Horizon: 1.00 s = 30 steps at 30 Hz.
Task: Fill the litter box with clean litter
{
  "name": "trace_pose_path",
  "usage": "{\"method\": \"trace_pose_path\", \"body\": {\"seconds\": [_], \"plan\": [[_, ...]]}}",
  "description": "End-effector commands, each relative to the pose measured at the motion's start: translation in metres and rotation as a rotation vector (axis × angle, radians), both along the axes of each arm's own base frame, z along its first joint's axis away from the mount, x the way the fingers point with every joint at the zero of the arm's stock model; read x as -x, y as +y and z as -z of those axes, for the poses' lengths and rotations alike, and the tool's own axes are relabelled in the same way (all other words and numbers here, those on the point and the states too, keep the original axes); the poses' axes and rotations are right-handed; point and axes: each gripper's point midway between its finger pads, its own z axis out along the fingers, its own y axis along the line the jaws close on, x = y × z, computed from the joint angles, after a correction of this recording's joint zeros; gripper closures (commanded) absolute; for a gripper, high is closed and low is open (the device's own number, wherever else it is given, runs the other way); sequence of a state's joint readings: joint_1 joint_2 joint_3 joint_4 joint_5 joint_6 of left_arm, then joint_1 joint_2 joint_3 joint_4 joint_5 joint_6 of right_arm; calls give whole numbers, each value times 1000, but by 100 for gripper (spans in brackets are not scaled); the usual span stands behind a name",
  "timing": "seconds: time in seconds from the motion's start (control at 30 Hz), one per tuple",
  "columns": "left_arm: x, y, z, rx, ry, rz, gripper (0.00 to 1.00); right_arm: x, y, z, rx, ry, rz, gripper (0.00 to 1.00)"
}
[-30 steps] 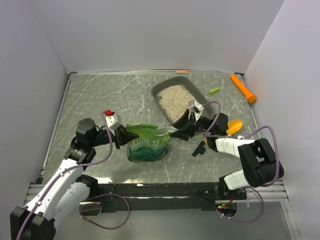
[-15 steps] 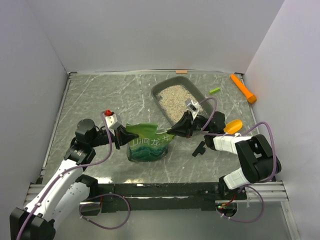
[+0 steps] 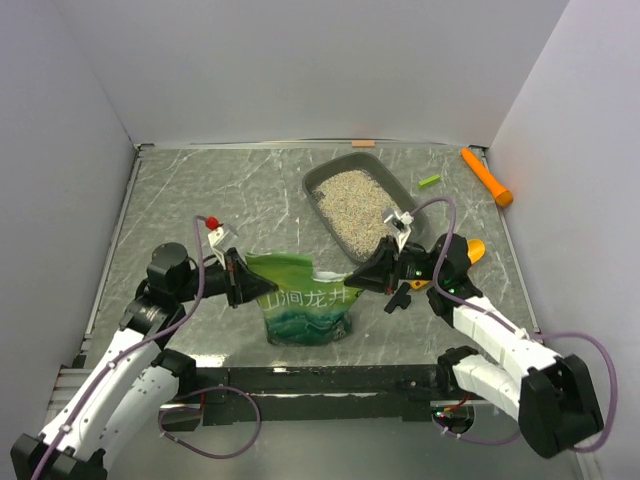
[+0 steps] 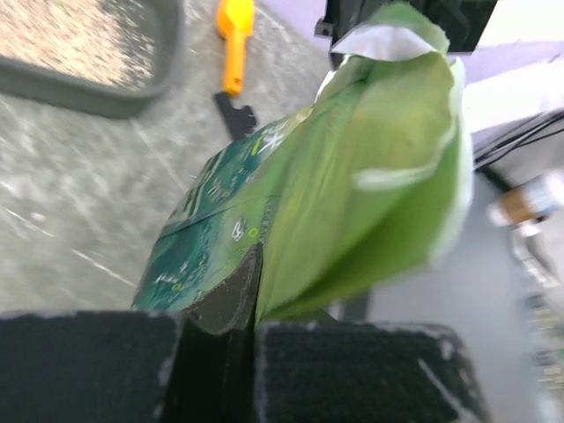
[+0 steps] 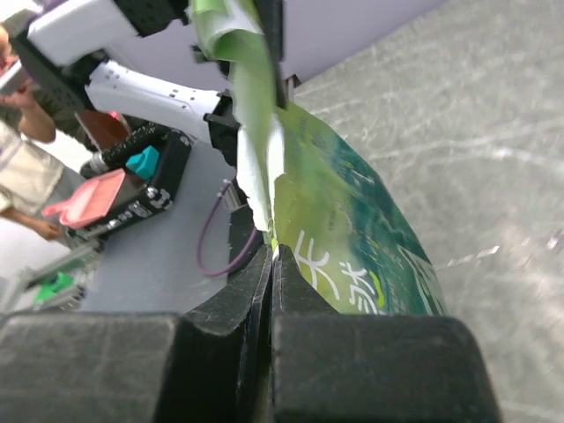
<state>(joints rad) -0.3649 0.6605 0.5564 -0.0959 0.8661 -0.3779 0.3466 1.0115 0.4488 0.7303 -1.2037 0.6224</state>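
Observation:
The litter box [image 3: 345, 163] lies at the back centre, and clean litter [image 3: 357, 203] covers its floor. A crinkled green bag [image 3: 305, 308] hangs upright between both arms, in front of the box. My left gripper [image 3: 258, 286] is shut on the bag's left top edge, and my right gripper [image 3: 353, 281] is shut on its right top corner. The left wrist view shows the green bag [image 4: 352, 176] bulging open from the left gripper [image 4: 251, 269], with the litter box [image 4: 97, 88] and its litter [image 4: 79, 26] beyond. In the right wrist view the right gripper [image 5: 275, 254] pinches the printed bag [image 5: 352, 238].
An orange-yellow scoop [image 3: 472, 249] lies right of the box, partly behind my right arm. A small black piece [image 3: 398, 297] sits below my right wrist. An orange cylinder [image 3: 486, 177] and a small green stick [image 3: 429, 181] lie at the back right.
My right gripper has shut on the bag's right top corner. Both arms have shifted towards the near edge, and the bag now sits a little lower and to the right.

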Motion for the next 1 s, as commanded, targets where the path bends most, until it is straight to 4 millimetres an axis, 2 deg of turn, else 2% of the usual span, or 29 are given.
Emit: {"method": "trace_pose_path", "body": {"seconds": [0.0,0.03,0.1,0.13,0.23,0.43,0.47,0.6,0.8,0.97], "plan": [[8,8,-22,110,123,-100,99,6,-10,14,44,114,90,100],[10,8,-17,122,133,-103,99,10,-11,23,56,143,93,100],[21,8,-22,169,144,-80,99,14,-13,34,77,209,104,100],[24,8,-18,175,155,-72,99,16,-14,42,89,243,110,100],[31,8,-15,196,200,-69,99,18,-15,54,103,343,132,100],[41,8,-2,188,362,-59,99,22,-15,46,117,502,135,100],[43,8,-2,188,376,-56,99,27,-16,54,153,547,129,100],[52,10,-4,182,409,-48,99,30,-17,58,180,597,153,100],[62,16,15,117,562,-105,99,45,-21,76,238,767,149,100],[74,22,33,88,715,-156,99,57,-26,83,291,860,165,100]]}}
